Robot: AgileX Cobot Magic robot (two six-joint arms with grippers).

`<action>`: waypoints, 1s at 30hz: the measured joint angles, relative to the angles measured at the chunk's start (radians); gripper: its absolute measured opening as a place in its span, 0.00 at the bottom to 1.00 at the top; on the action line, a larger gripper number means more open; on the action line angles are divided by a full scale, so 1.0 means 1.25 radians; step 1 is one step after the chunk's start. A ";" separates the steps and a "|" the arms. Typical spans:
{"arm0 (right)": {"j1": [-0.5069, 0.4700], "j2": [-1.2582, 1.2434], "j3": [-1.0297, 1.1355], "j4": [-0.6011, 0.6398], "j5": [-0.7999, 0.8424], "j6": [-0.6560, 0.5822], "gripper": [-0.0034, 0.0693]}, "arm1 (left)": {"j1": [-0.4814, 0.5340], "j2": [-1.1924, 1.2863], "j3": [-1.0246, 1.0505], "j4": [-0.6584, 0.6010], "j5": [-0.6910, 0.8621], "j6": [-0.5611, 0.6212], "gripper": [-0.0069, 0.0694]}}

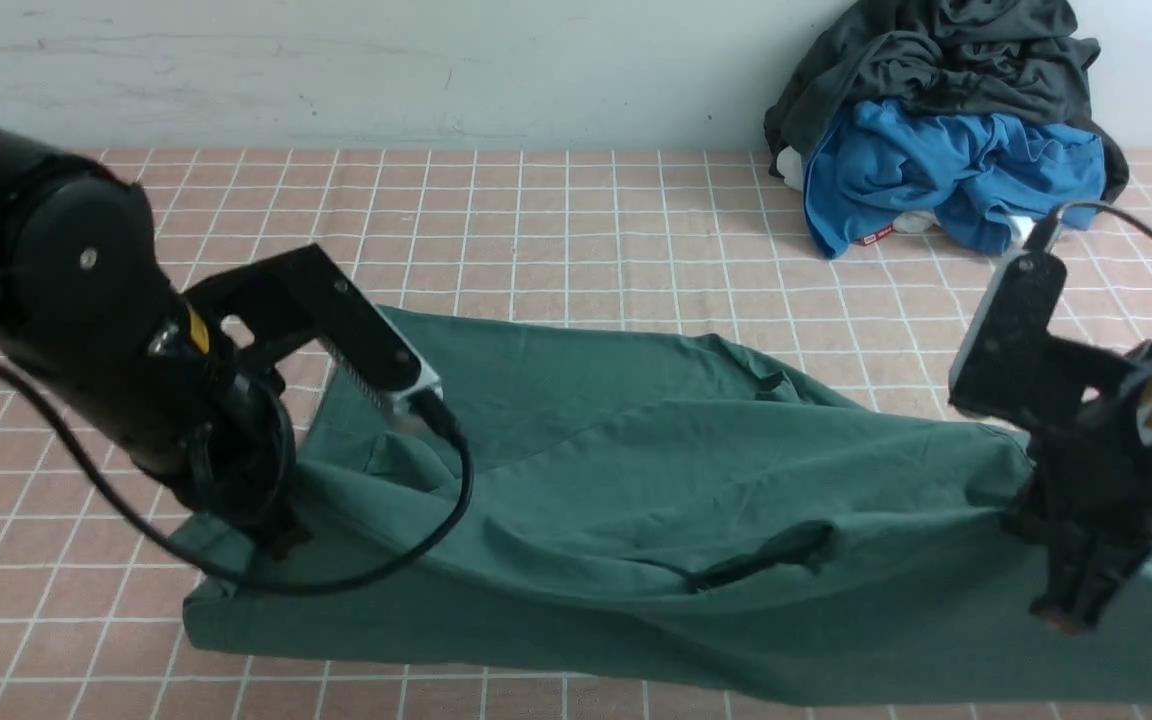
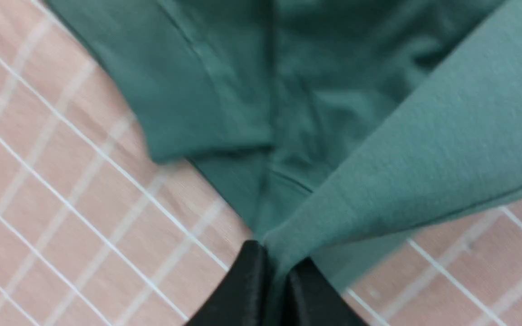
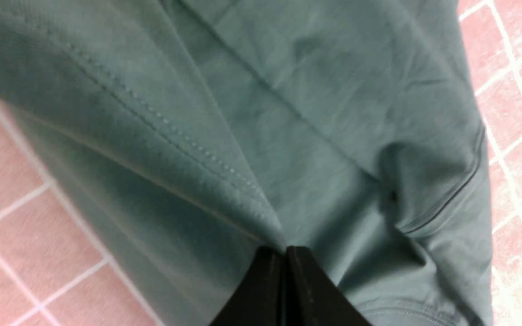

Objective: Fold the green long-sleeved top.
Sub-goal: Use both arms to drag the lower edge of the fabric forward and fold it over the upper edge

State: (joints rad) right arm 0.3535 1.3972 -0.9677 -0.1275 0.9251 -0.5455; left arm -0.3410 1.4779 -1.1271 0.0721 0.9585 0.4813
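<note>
Both grippers are clamped on the green long-sleeved top (image 1: 616,470), one on each side. My left gripper (image 1: 281,540) pinches a bunch of cloth at the garment's left end, low over the checked table (image 1: 536,220). In its wrist view the two black fingers (image 2: 247,290) meet with a ridge of fabric squeezed between them. That picture is smeared, though, and I cannot say which part of the garment it is.

My right gripper (image 1: 1066,605) grips the cloth well short of its right end, raised off the table, so the cloth slants taut from it down to the surface. Its wrist view shows the fingers (image 3: 261,290) pressed together on a stitched hem.

The top lies spread across the near middle of the table, between the two grippers. Its near right corner runs out of the front picture, and the bulk of the left arm (image 1: 66,290) hides part of its left edge. A dark slit (image 1: 756,560) near the middle may be a sleeve opening or a fold.

Far right, against the wall (image 1: 336,70), a dark grey garment (image 1: 936,60) is heaped over a bright blue garment (image 1: 946,170), well apart from the top.
</note>
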 joint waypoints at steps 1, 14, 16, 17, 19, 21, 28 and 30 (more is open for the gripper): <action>-0.005 0.019 -0.022 0.003 0.009 0.000 0.04 | 0.005 0.018 -0.021 -0.001 0.005 0.002 0.11; -0.020 0.221 -0.285 -0.003 0.063 0.030 0.04 | 0.078 0.218 -0.272 -0.016 0.031 0.059 0.11; -0.020 0.240 -0.305 -0.011 0.057 0.032 0.04 | 0.094 0.237 -0.290 -0.031 0.031 0.071 0.11; -0.020 0.250 -0.315 -0.016 0.056 0.032 0.04 | 0.102 0.248 -0.298 -0.040 0.031 0.076 0.11; -0.020 0.271 -0.331 -0.028 0.052 0.032 0.04 | 0.115 0.269 -0.313 -0.058 0.030 0.086 0.11; -0.020 0.294 -0.345 -0.043 0.047 0.032 0.04 | 0.127 0.288 -0.330 -0.070 0.026 0.100 0.11; -0.022 0.387 -0.411 -0.115 0.030 0.124 0.04 | 0.137 0.388 -0.425 -0.094 0.013 0.117 0.11; -0.023 0.400 -0.422 -0.133 0.028 0.154 0.04 | 0.137 0.404 -0.445 -0.094 0.012 0.117 0.11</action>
State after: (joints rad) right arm 0.3252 1.8977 -1.4955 -0.2932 0.9606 -0.3526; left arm -0.1693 1.9831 -1.6836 -0.0458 0.9740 0.6273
